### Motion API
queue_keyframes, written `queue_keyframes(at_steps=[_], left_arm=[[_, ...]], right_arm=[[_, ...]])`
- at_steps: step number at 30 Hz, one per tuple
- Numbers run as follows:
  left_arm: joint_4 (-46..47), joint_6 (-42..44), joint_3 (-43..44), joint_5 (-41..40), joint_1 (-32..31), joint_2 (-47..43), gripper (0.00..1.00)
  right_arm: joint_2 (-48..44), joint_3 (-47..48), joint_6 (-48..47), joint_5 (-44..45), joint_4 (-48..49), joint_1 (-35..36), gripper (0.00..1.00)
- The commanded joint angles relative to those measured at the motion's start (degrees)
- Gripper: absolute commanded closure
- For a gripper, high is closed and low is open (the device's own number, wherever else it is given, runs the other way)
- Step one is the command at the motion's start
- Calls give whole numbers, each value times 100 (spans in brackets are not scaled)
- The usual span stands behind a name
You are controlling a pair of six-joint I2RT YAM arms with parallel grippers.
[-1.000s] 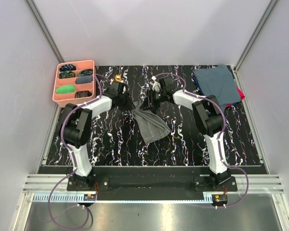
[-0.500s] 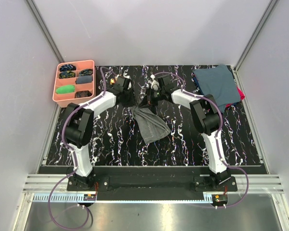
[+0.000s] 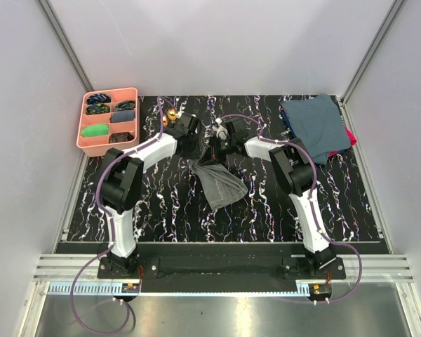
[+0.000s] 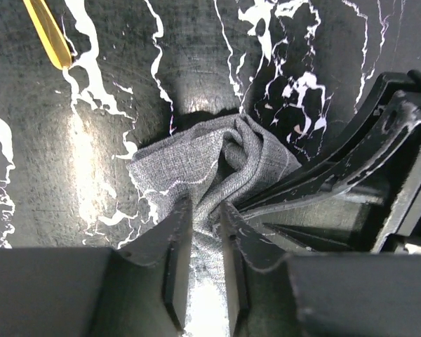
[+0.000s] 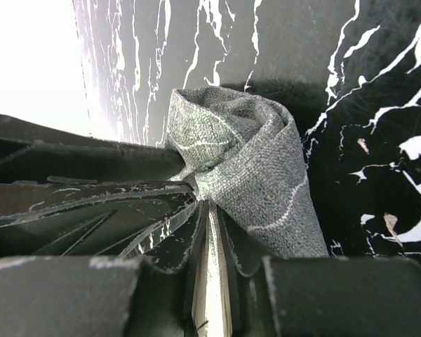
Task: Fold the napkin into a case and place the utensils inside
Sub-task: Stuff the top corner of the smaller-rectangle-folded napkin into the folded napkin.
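The grey napkin (image 3: 221, 184) lies bunched on the black marbled table, its far end gathered between my two grippers. My left gripper (image 3: 195, 147) is closing on a fold of the napkin (image 4: 207, 172). My right gripper (image 3: 214, 151) is shut on the same gathered end (image 5: 249, 165), tip to tip with the left one. One gold utensil (image 3: 171, 114) lies at the table's far edge behind the left gripper; its handle shows in the left wrist view (image 4: 48, 34). I see no second utensil.
A pink compartment tray (image 3: 109, 121) with small items stands at the far left. Dark blue-teal cloths (image 3: 316, 126) over something red lie at the far right.
The right gripper has moved slightly toward the left one at the napkin's far end, and they now meet there. The napkin's far end has bunched up more.
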Motion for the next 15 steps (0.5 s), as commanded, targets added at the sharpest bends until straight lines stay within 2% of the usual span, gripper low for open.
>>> queue_keyframes(at_steps=[1, 3, 6, 7, 11, 15], left_arm=[[367, -99, -140, 532, 5, -401, 78], [577, -300, -175, 839, 31, -314, 78], [657, -616, -105, 1069, 110, -103, 85], [710, -714, -166, 1104, 136, -93, 90], [1289, -1031, -509, 1139, 181, -295, 90], [1000, -978, -184, 1228, 189, 47, 91]], right_arm=[[-42, -66, -52, -78, 246, 38, 83], [-121, -127, -87, -60, 211, 38, 83], [-226, -233, -175, -7, 176, 38, 83], [-244, -268, -210, 27, 176, 38, 84], [-279, -365, -281, 54, 176, 38, 85], [-261, -339, -263, 19, 176, 38, 85]])
